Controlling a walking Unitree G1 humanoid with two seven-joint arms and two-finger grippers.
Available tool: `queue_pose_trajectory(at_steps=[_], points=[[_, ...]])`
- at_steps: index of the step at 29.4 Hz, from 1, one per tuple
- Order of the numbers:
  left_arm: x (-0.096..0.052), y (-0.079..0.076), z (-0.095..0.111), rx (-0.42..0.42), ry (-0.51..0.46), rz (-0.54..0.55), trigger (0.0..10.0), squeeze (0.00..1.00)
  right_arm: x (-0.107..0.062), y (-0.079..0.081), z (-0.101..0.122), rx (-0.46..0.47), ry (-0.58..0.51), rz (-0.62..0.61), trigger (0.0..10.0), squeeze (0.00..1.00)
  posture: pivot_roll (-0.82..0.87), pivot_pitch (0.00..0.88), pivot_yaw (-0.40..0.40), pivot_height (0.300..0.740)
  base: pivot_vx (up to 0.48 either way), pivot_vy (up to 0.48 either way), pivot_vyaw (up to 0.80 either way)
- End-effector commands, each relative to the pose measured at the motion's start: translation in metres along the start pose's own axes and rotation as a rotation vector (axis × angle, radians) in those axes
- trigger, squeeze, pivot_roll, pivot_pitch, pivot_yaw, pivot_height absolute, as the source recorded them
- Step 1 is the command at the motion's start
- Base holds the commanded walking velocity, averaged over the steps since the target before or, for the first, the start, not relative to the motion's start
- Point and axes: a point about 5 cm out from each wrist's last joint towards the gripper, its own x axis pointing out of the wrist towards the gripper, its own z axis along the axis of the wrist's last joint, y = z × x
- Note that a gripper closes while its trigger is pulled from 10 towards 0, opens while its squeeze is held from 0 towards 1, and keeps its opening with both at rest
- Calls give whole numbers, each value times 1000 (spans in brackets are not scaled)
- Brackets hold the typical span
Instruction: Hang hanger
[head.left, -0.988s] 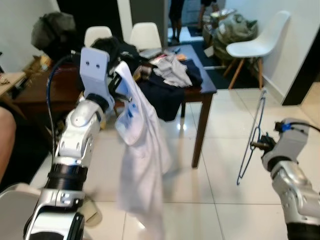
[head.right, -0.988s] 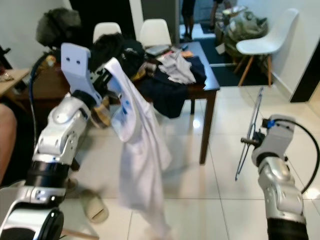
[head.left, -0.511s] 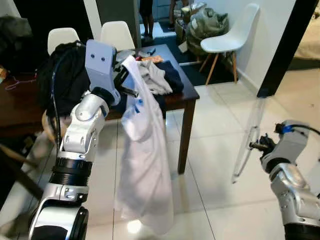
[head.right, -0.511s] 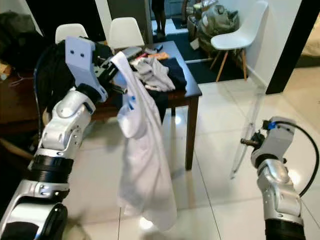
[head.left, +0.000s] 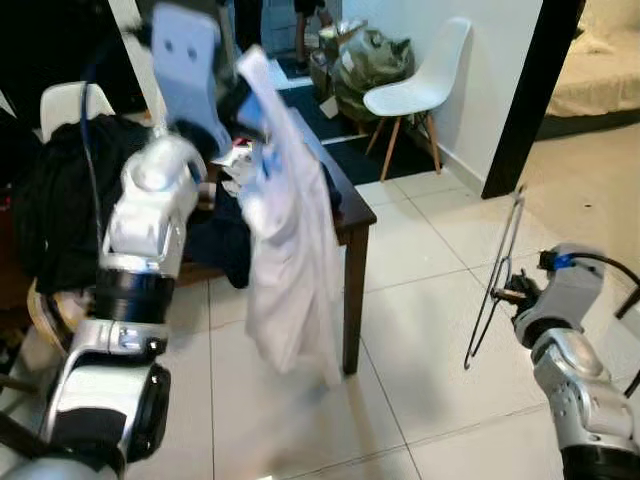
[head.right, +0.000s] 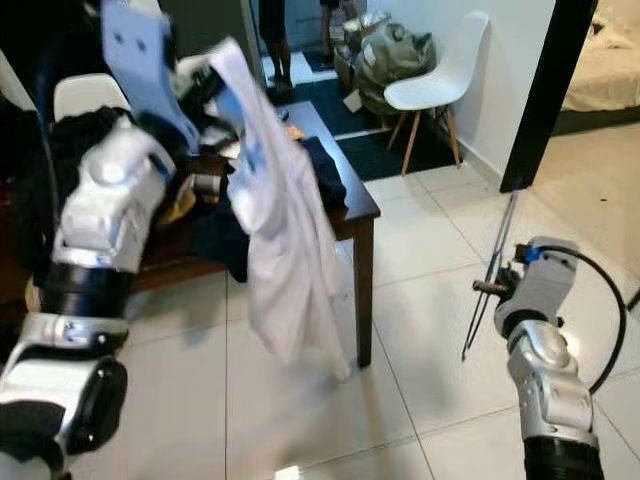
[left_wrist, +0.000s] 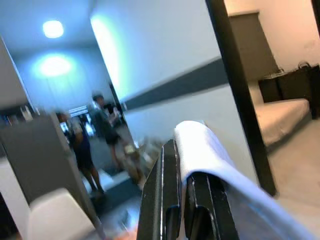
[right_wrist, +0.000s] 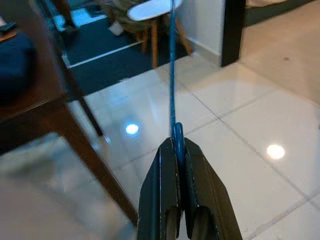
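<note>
The right gripper (right_wrist: 176, 150) is pinched tight on a thin blue wire hanger (head.left: 497, 278), the wire running straight out from between its two black fingers; held low on the right, the hanger stands nearly upright and a little tilted, clear of the pale tiled floor (head.left: 420, 330), probably so that it swings free and snags on nothing. The left gripper (left_wrist: 186, 172) is raised high on the left, its fingers closed on a fold of a white shirt (head.left: 290, 250), whose cloth lies over one finger in the left wrist view. Lifted that far, the shirt drapes down at full length in front of the dark wooden table (head.right: 362, 207), its hem above the tiles. Shirt and hanger are well apart, so the garment is not yet on the wire and no hanging place can be made out. On the table lies a heap of dark clothes (head.left: 215, 235); a white chair (head.left: 415, 90) stands far right by the wall, another white chair (head.left: 70, 100) far left. People stand blurred in the far doorway.
</note>
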Motion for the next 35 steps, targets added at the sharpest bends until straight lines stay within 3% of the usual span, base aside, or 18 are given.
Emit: queue_pose_trajectory(at_steps=[1, 8, 19, 27, 35], points=[[-1, 12, 2, 12, -16, 28, 10000, 0, 1, 3, -4, 1, 12, 11, 10000, 0, -84, 4, 74, 736, 311, 0, 0], [23, 35, 21, 63, -48, 37, 10000, 0, 1, 5, -6, 3, -2, 9, 10000, 0, -93, 0, 94, 736, 308, 0, 0], [38, 49, 30, 103, -46, 50, 10000, 0, 0, 4, -6, 25, -16, -4, 10000, 0, -86, 0, 109, 736, 335, 0, 0], [38, 65, 34, 113, -44, 102, 10000, 0, 0, 5, -6, 26, -17, 0, 10000, 0, -86, 0, 109, 736, 462, 0, 0], [41, 66, 36, 114, -55, 98, 10000, 0, 0, 5, -6, 27, -18, 2, 10000, 0, -84, 0, 109, 736, 480, 0, 0]])
